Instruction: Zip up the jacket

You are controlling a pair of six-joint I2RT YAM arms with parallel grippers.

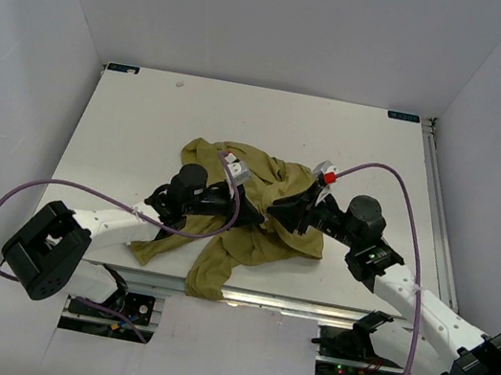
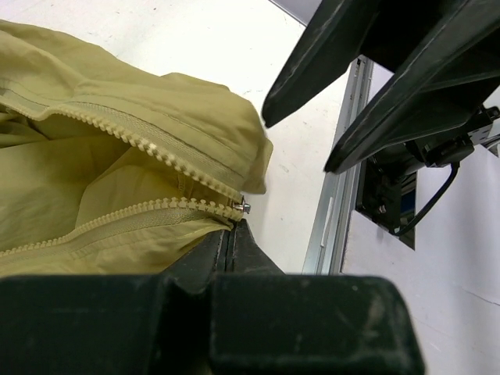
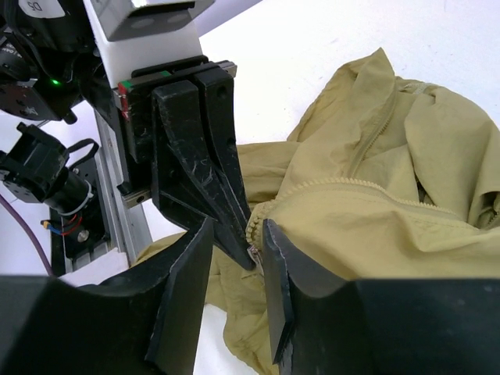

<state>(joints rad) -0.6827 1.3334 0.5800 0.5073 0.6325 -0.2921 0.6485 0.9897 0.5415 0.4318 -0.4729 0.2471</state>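
Walls [image 1: 280,18] of pale grey are set around a white table [image 1: 147,111] on its left, right and far sides. The surface is matt and plain, and a metal rail [image 2: 328,219] is seen along the near edge. Purple cables [image 1: 5,203] are looped from both arms.

The jacket [image 1: 267,179] is crumpled in a heap at the middle of the table, nearer the near edge than the far one. One olive fold is draped over the near edge, slightly left of centre.

The left gripper [image 2: 232,238] is reached in from the near-left corner. Its jaws are pressed together on the cloth at the bottom end of the zipper [image 2: 141,141], just beside the small metal end piece [image 2: 244,207]. From that point the two rows of teeth are spread apart, so the front is seen unzipped (a narrow V of lining is shown between them).

The right gripper [image 3: 238,226] is brought in from the near-right corner and is faced toward the left one. Its jaws are held spread, with nothing gripped. Between them the clamped tips of the left gripper and the pinched zipper end are framed. Whether the cloth is touched by either right finger cannot be told.
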